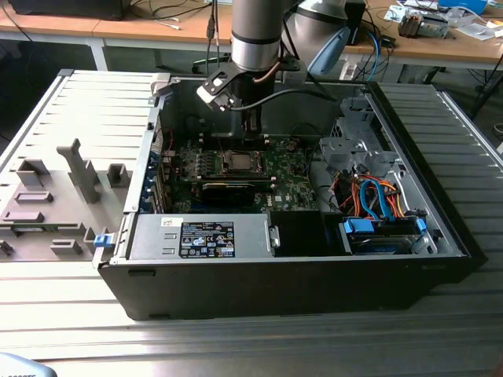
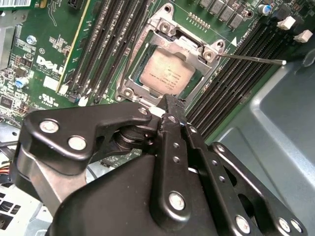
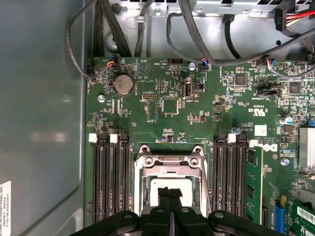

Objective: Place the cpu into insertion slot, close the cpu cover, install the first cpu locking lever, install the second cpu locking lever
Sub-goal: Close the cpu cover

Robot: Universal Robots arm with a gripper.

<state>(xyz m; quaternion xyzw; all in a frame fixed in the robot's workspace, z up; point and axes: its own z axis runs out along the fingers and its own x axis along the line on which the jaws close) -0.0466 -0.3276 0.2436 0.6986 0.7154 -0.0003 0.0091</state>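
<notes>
In the exterior view, the claw (pinched shut, empty) hangs over the seated chip, which lies at roughly its seven o'clock.

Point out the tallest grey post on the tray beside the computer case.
The cross-armed post, at the tray's middle; the blocks around it are much lower.

Pale cpu flat in insertion slot, cpu cover down

Soft overhead light glares off the ribbed table; case interior dim.
</notes>
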